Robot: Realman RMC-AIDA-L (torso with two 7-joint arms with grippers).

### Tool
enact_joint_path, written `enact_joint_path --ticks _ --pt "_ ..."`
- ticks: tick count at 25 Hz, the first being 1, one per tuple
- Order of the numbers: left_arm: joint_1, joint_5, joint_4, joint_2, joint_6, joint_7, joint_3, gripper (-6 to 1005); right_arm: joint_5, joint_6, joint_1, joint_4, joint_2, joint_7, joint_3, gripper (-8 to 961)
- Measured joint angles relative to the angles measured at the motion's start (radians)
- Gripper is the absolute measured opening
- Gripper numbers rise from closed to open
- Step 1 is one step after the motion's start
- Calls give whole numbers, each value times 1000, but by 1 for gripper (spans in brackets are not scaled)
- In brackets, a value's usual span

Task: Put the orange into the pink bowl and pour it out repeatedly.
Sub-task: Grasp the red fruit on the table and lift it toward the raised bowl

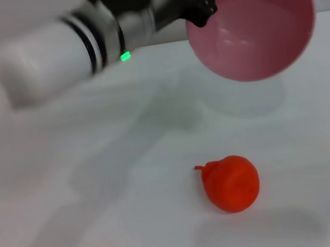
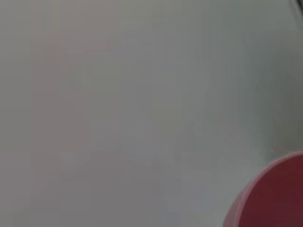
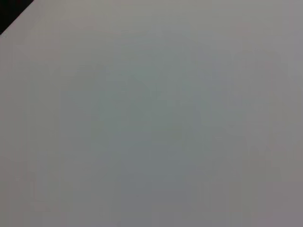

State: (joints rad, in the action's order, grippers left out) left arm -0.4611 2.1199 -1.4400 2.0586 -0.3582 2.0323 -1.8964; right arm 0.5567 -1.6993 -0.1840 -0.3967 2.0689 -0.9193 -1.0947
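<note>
— Holding the pink bowl (image 1: 255,25) by its rim, is it, that left end effector (image 1: 200,2)?
— Yes, clamped on the rim, with the bowl lifted above the white worktop (image 1: 74,222) and tipped so its empty inside faces the head camera.
— And the orange (image 1: 232,183)?
— Lying on the worktop, nearer the robot than the bowl and well apart from it.
— The right end effector?
— Out of sight in every view.
</note>
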Motion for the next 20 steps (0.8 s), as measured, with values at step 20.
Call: enact_joint_path --ticks 20 --pt "-461 173 366 -110 -1136 285 954 42 388 277 -63 -69 -102 -313 16 472"
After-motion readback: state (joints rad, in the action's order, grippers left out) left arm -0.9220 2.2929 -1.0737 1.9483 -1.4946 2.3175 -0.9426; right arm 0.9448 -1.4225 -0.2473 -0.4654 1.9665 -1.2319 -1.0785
